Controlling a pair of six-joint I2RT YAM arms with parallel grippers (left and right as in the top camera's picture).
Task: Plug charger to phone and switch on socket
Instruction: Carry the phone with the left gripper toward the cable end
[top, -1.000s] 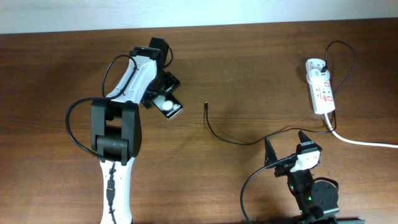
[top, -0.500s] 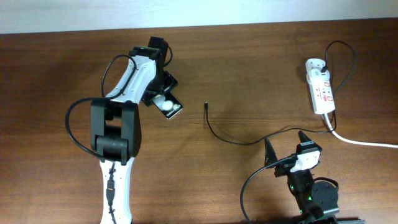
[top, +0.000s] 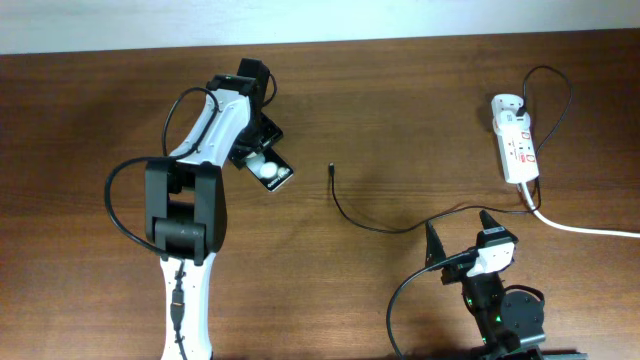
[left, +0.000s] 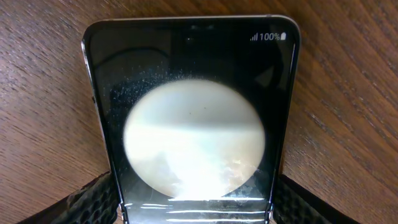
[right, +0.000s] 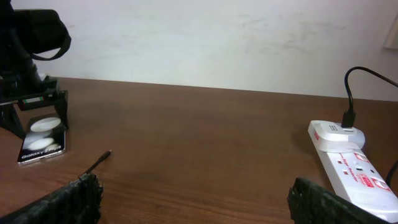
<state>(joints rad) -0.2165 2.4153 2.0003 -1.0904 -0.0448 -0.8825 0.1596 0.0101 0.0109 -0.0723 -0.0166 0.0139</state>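
Note:
The phone (top: 272, 171) lies flat on the brown table, upper left of middle. It fills the left wrist view (left: 193, 93), its screen lit with a white round patch. My left gripper (top: 252, 148) straddles the phone's far end, both fingers against its side edges (left: 196, 214). The charger's plug tip (top: 331, 168) lies loose on the table right of the phone; its thin black cable (top: 380, 227) curves back to the white socket (top: 516, 148). My right gripper (top: 460, 228) is open and empty near the front edge (right: 199, 208). From there the phone (right: 42, 140), tip (right: 106, 154) and socket (right: 348, 162) show.
A thick white cord (top: 590, 229) runs from the socket off the right edge. The charger's cable (top: 560, 80) loops above the socket and is plugged into its far end. A pale wall (right: 217, 37) stands behind the table.

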